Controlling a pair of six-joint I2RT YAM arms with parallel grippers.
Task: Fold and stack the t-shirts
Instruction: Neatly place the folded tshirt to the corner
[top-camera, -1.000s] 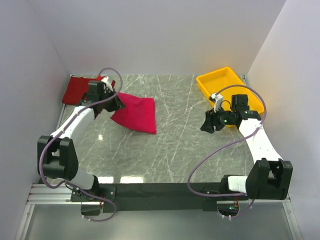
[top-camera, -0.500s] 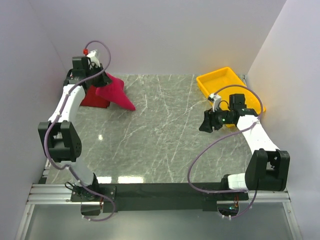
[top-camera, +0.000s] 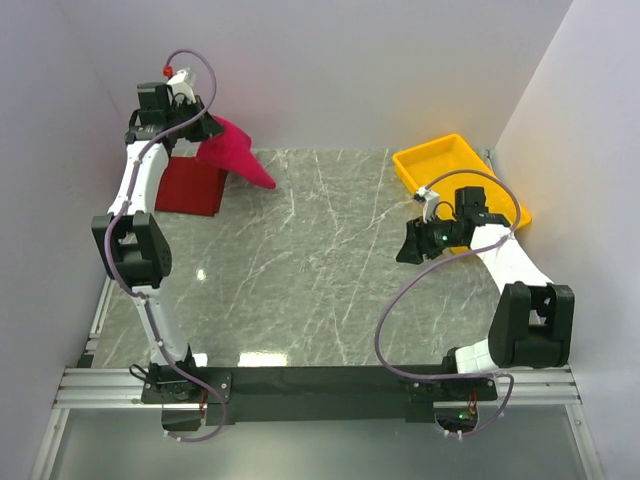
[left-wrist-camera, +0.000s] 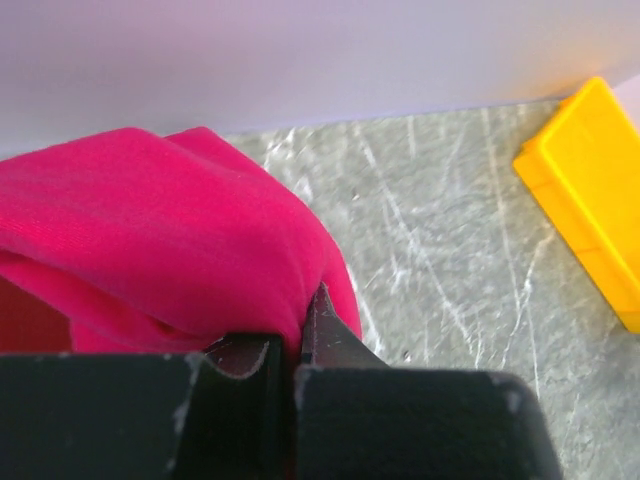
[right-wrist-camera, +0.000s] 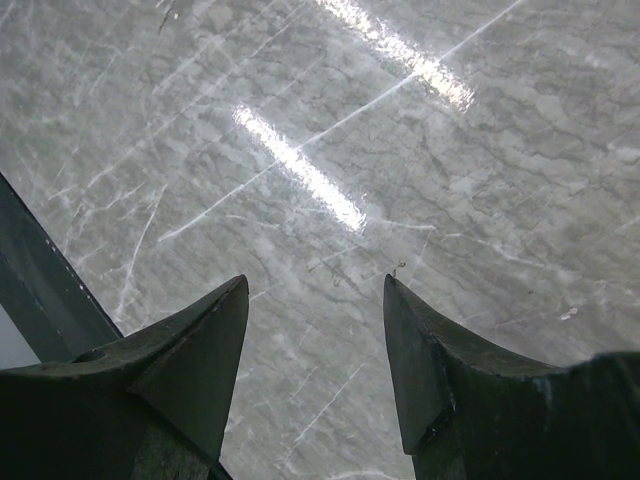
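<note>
Overhead and the left wrist view are showing the maroon shirt (top-camera: 190, 187). The left gripper (top-camera: 205, 130), stretched rearward, is pinching the pink shirt (top-camera: 238, 160); the right gripper (right-wrist-camera: 315, 340) is hanging open, empty.

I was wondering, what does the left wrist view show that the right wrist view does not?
Only the left wrist view: the left gripper shut on the crimson t-shirt, the maroon shirt, and the yellow tray at the right. Only the right wrist view: the right gripper, open and empty, and a dark strip at lower left. Both: the grey marble table.
</note>
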